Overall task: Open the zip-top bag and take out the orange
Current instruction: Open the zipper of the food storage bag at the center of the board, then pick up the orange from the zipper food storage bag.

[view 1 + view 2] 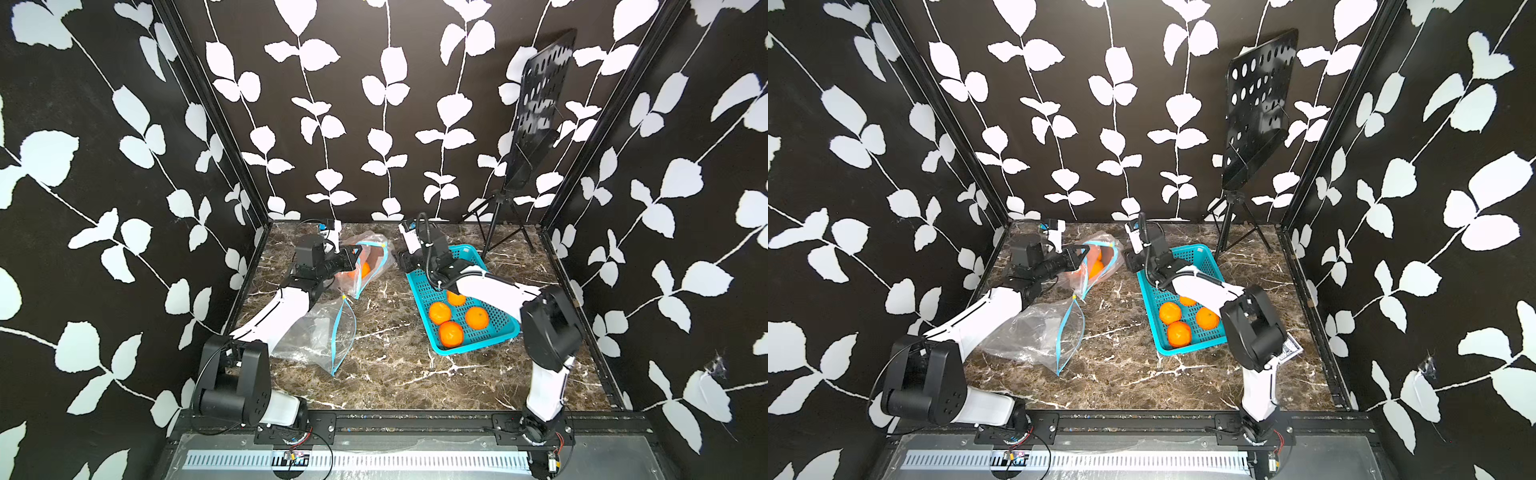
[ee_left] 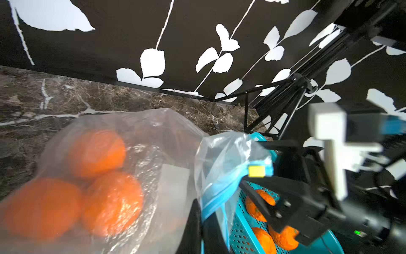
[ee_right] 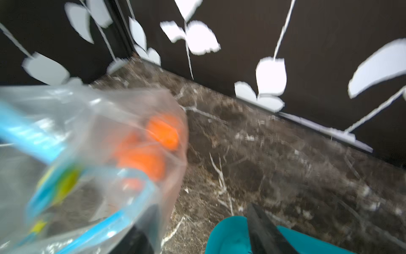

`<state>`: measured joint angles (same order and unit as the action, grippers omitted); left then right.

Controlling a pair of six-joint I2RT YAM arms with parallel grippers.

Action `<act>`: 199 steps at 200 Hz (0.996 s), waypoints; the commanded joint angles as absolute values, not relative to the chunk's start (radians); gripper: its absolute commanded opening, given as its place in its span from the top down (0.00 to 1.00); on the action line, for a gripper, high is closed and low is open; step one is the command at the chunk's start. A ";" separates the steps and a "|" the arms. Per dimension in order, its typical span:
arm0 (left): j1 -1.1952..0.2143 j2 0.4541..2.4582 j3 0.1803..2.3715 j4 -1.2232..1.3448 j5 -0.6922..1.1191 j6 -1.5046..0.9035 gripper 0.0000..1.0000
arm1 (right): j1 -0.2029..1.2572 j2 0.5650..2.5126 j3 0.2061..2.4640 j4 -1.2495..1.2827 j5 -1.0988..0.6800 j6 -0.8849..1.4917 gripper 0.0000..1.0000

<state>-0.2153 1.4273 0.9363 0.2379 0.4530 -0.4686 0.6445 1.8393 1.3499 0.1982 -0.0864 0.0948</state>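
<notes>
A clear bag (image 1: 376,249) with a light-blue zip strip and a yellow tab stands bunched up near the table's far edge, left of its middle, its two strips parted into a loop, with three oranges (image 2: 96,151) pressed together inside against the crinkled plastic.
</notes>
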 commanded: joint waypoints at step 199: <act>-0.212 1.434 0.963 0.341 0.588 -0.611 1.00 | 0.801 2.164 1.694 0.109 -0.136 0.000 0.51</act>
<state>-0.2089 1.4616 0.9680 0.2672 0.5266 -0.5674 0.8032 2.1204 1.6371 0.0807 -0.1772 -0.0235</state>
